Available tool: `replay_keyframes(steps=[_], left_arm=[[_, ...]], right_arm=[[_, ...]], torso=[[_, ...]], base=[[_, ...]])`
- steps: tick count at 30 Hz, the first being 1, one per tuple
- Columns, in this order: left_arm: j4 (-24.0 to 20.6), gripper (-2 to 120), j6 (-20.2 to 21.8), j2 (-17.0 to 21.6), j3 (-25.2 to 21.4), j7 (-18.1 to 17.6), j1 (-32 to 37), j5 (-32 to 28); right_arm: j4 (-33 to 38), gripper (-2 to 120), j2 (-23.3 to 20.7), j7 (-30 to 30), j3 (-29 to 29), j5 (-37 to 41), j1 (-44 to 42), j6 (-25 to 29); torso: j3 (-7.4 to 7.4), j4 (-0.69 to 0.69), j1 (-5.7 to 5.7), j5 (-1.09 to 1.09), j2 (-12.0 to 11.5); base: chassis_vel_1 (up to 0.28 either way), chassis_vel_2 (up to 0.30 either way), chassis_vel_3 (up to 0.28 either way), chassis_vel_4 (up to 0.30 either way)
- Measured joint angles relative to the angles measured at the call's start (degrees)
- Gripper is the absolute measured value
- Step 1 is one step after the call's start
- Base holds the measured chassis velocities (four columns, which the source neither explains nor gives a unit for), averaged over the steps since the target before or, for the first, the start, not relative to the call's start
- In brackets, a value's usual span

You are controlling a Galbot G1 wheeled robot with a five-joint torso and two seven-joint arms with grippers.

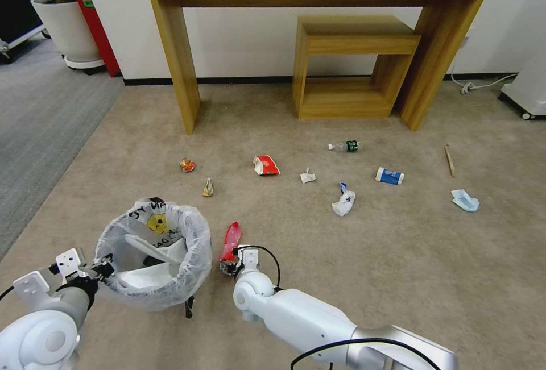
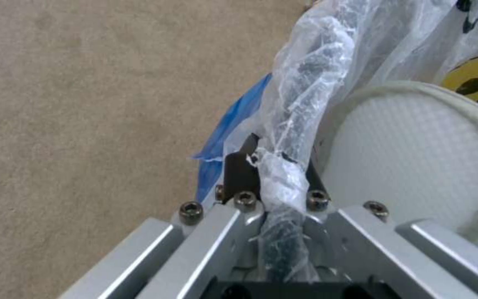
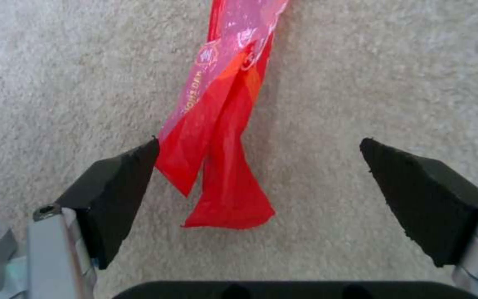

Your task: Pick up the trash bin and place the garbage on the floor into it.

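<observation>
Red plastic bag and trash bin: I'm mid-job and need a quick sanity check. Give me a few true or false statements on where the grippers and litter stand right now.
1. The left gripper is shut on the rim of the trash bin. True.
2. The right gripper has closed on the red plastic bag. False: its fingers are spread wide, with the bag's lower end lying on the floor between them.
3. A white slipper already lies inside the bin. True.
4. The small green-labelled bottle is inside the bin. False: it lies on the carpet near the wooden desk.
5. The blue mask lies right beside the bin. False: it lies far off on the robot's right.
</observation>
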Motion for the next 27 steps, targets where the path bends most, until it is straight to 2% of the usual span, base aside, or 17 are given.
replay_keyframes(steps=[10,13,15,16,18,20,22,26,27], left_arm=[[-1.6,1,-0.1,-0.6,0.5,0.1,0.6,0.1],[-2.6,1,-0.1,-0.7,0.2,0.2,1.2,0.1],[-2.8,1,-0.2,-0.7,0.0,0.2,1.4,0.1],[-3.0,1,-0.2,-0.7,-0.1,0.3,1.6,0.1],[-3.1,1,-0.2,-0.7,-0.1,0.3,1.7,0.1],[-3.6,1,-0.3,-0.9,-0.1,0.3,2.1,0.1],[-3.8,1,-0.3,-1.0,-0.1,0.4,2.1,0.1],[-4.1,1,-0.5,-1.3,-0.1,0.5,2.3,0.3],[-4.1,1,-0.5,-1.3,-0.1,0.5,2.3,0.3]], right_arm=[[-4.7,92,3.1,-3.1,-0.4,-2.3,-0.1,0.9],[-6.6,81,3.3,-4.5,-0.3,-3.4,0.1,1.4],[-7.0,79,3.3,-4.9,-0.2,-3.6,0.3,1.5],[-7.6,72,3.2,-5.3,-0.1,-3.9,0.4,1.6],[-7.8,70,3.2,-5.5,0.0,-4.1,0.5,1.6],[-8.6,58,3.2,-6.4,0.1,-4.5,0.6,1.8],[-8.9,57,3.2,-6.6,0.1,-4.6,0.6,1.9],[-9.9,40,3.1,-7.6,0.1,-5.7,0.5,2.3],[-9.9,40,3.1,-7.6,0.1,-5.7,0.5,2.3]], torso=[[0.0,0.01,0.0,0.0,0.0],[0.0,0.0,0.0,0.0,0.0],[0.0,0.0,0.0,0.01,0.0],[0.0,0.01,0.0,0.01,0.0],[0.0,0.0,0.0,0.01,0.0],[0.0,0.01,0.0,0.01,0.0],[0.0,0.01,0.0,0.01,0.0],[0.0,0.0,0.0,0.01,0.0],[0.0,0.0,0.0,0.01,0.0]], base=[[0.0,0.0,0.0,0.0],[0.0,0.0,0.0,0.0],[0.0,0.0,0.0,0.0],[0.0,0.0,0.0,0.0],[0.0,0.0,0.0,0.0],[0.0,0.0,0.0,0.0],[0.0,0.0,0.0,0.0],[0.0,0.0,0.0,0.0],[0.0,0.0,0.0,0.0]])
